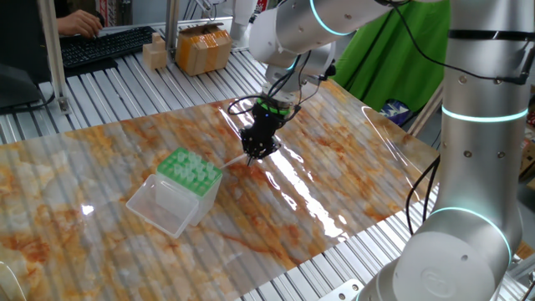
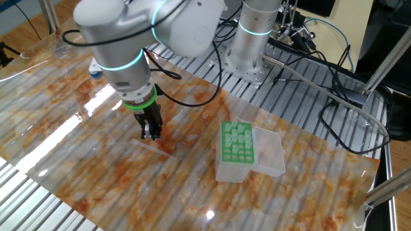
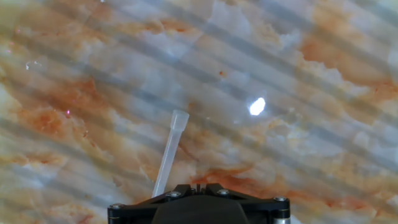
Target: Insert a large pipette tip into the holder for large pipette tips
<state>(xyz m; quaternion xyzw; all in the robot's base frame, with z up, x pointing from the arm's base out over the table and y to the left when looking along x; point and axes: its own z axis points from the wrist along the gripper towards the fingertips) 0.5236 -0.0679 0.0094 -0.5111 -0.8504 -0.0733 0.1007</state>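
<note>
Your gripper (image 3: 198, 190) sits low over the large pipette tip (image 3: 170, 151), lying flat on the marbled mat (image 3: 311, 93). You cannot tell its jaw opening. Holder for large pipette tips (image 1: 191, 171) stands apart, lid open.

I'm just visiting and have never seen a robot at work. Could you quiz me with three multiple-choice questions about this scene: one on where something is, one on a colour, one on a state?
1. Where is the large pipette tip?
A. Lying on the marbled mat, under the gripper
B. Standing in the rack
C. On the keyboard

2. What colour is the rack on top of the holder?
A. Blue
B. Green
C. Red

3. How is the holder's clear lid?
A. Closed
B. Missing
C. Swung open beside the box

Answers: 1 A, the hand view shows the tip flat on the mat, running under the gripper housing. 2 B, both fixed views show a green perforated top. 3 C, the clear lid lies open next to the rack.
</note>
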